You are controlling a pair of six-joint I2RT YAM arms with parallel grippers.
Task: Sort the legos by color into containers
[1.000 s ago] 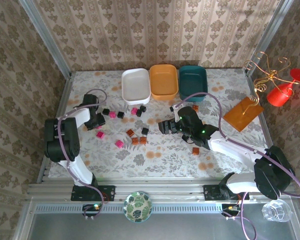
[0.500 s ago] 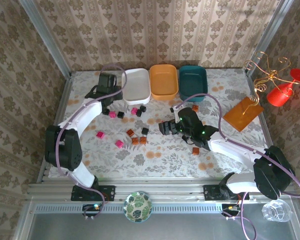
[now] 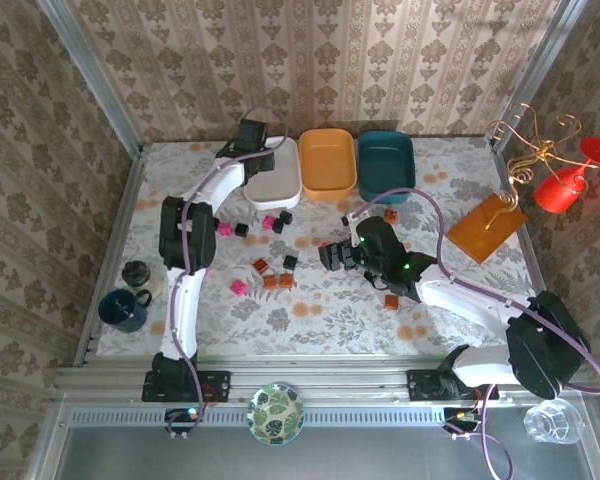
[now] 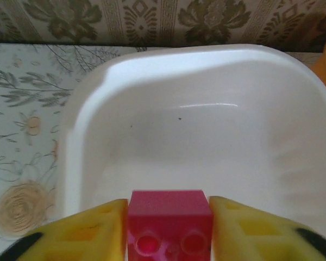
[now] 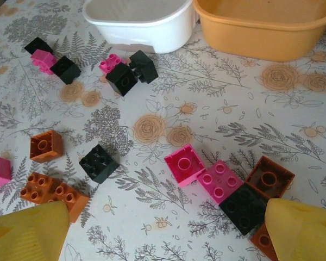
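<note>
Swinging from the counter's nine o'clock side to twelve o'clock, the left tool (image 4: 168, 231) is pinching a magenta brick (image 4: 169, 209) over the white tray (image 4: 206, 136). The right tool (image 5: 165, 232) is hovering spread above the scattered legos (image 5: 100, 162); seemingly nearly all the sorting is remaining.

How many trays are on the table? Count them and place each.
3, in a row along the far edge: white tray on the left, orange-yellow tray in the middle, dark teal tray on the right. None seems hidden.
</note>
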